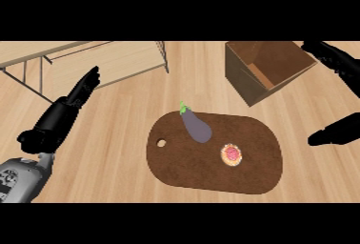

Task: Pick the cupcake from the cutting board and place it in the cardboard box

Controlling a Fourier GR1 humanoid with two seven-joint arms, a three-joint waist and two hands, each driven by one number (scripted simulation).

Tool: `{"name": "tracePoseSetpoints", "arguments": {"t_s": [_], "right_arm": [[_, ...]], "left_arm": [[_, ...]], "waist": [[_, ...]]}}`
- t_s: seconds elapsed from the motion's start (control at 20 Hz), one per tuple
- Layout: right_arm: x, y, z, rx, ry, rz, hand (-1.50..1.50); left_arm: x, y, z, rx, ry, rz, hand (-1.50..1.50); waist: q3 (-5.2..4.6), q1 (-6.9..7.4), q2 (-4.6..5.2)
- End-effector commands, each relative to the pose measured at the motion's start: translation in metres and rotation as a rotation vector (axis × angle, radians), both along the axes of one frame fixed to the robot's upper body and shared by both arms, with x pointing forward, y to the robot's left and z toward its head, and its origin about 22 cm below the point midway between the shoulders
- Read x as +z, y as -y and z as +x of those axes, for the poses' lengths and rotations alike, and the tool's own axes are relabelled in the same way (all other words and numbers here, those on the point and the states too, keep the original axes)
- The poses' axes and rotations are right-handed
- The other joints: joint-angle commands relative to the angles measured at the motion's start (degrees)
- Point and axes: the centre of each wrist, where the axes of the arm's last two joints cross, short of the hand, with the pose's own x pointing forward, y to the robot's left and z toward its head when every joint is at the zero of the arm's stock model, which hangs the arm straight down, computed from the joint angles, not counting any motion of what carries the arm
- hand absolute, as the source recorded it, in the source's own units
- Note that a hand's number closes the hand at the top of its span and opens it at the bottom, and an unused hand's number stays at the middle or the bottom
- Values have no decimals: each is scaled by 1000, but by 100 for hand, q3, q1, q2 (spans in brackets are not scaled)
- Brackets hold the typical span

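- Right hand at the right edge, spread wide, holding nothing; fingers far, touching the cardboard box rim, thumb near.
- Left hand at left, fingers straight and together, pointing far; grey forearm at the near-left corner.
- Cupcake upright on the cutting board, right half, near-right of an eggplant.
- Box open-topped, far right of the board.

A purple eggplant with a green stem is seen lying tilted on the cutting board; a pale wooden frame is seen upper left.
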Motion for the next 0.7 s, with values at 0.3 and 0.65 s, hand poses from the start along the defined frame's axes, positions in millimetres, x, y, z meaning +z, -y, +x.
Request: {"name": "tracePoseSetpoints", "arguments": {"t_s": [0.3, 0.65], "right_arm": [[25, -18, -11, 154, 163, -496, -150], [46, -81, -43, 244, 188, -779, -150]], "left_arm": [[-4, -5, 7, -9, 13, 25, 0], [-4, -8, 8, -10, -13, -8, 0]], "waist": [[-7, -73, -23], [-11, -95, -51]]}}
